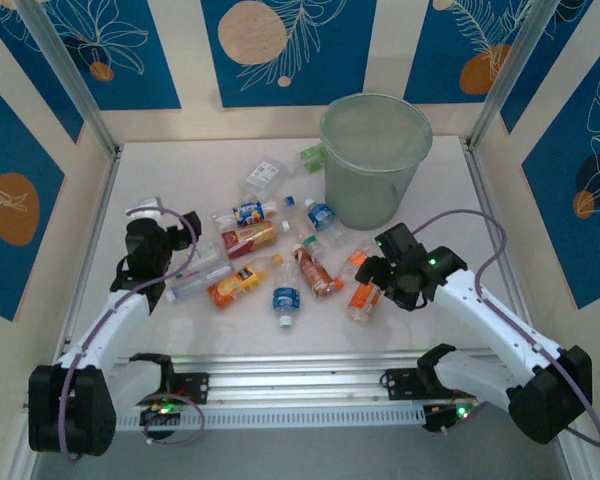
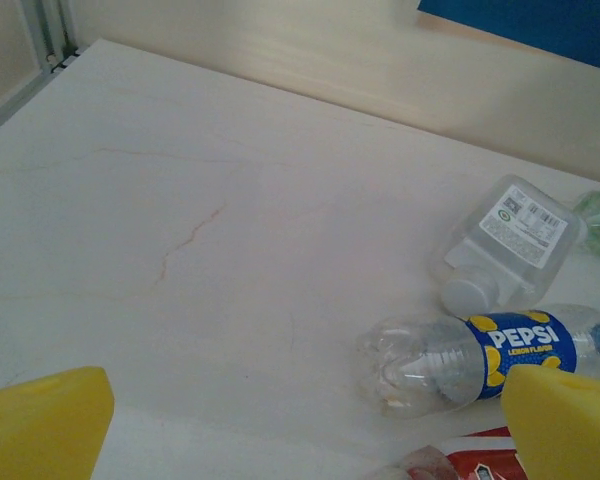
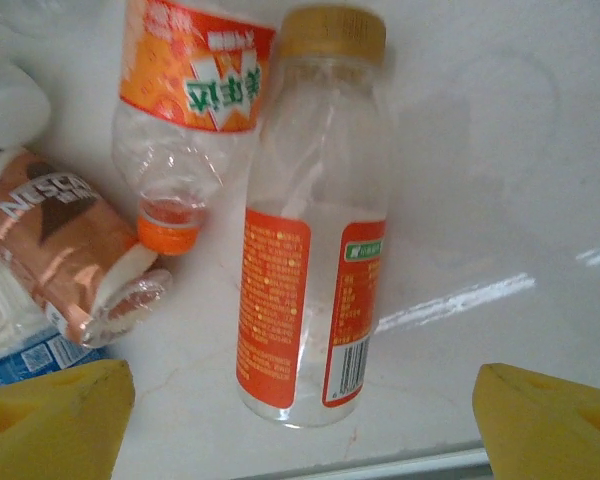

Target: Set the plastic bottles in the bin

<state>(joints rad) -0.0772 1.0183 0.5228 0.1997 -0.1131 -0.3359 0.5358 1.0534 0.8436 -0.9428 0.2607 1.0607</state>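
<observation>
Now left gripper [image 2: 300, 430] wide apart, empty; right gripper [image 3: 300, 425] apart, straddling orange-label bottle [image 3: 310, 250], not touching.

Table top [image 2: 230, 200]: smooth off-white surface, low sheen, faint reddish hairline marks ahead of the left gripper [image 2: 305, 380]. Its yellow finger pads [image 2: 40, 420]: matt, plastic look; same on the right gripper [image 3: 300, 375]. Clear orange-labelled plastic bottle with tan cap [image 3: 315, 250] between the right pads: glossy smooth wall, shiny film label. Crushed clear blue-labelled Pepsi bottle [image 2: 480, 355] ahead-right of the left gripper: glossy, creased plastic. Tall round pale grey-green bin [image 1: 373, 160], well ahead of the right gripper: translucent plastic, frosted matt. Ribbed rail [image 1: 310, 385] behind both grippers: bare silvery metal, satin.
</observation>
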